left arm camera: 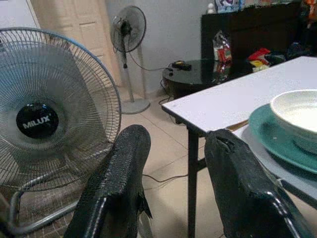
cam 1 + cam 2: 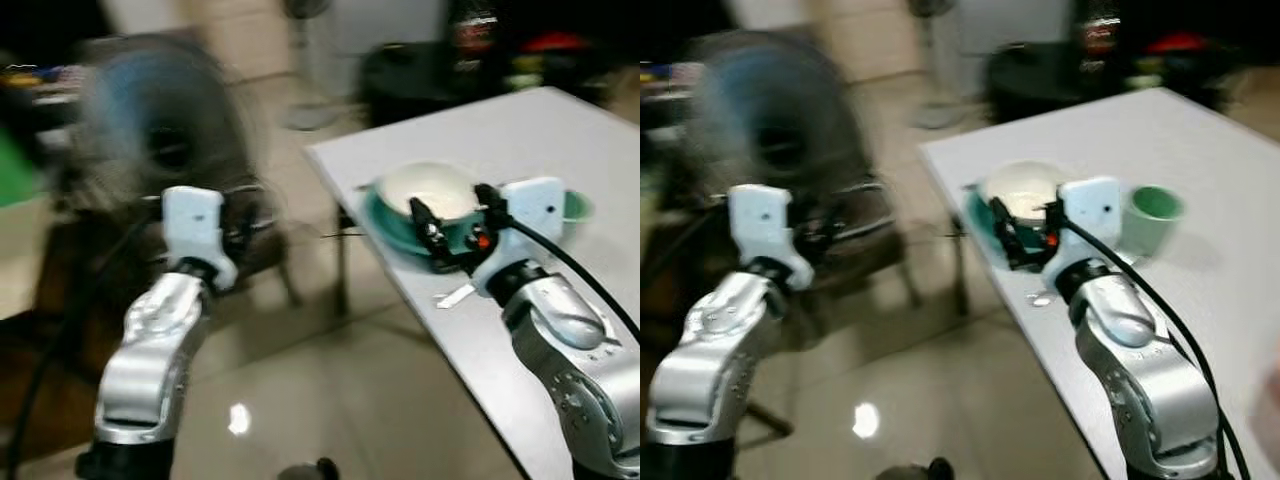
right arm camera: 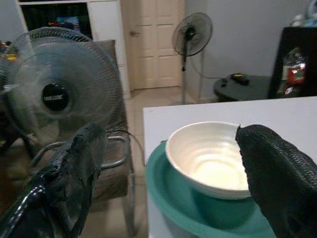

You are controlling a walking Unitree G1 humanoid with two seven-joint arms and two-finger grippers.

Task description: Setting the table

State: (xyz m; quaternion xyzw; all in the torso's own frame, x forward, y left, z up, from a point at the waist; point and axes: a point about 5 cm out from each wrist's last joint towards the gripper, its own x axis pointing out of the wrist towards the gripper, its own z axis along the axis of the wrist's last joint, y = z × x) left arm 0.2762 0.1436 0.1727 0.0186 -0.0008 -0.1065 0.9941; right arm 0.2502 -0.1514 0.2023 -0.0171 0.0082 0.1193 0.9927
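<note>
Altogether: one white bowl (image 3: 210,158), one teal plate (image 3: 173,198), one green cup (image 2: 1150,218).

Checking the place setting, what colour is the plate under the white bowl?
Teal green plate, clearest in the right wrist view.

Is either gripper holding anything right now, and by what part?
Nothing is held. The right gripper is open facing the bowl on the plate; the left gripper is open off the table.

Both eye views are smeared by motion blur; the wrist views are sharper. A ceiling light glares off the tiled floor (image 2: 238,418); far corners are dim.
</note>
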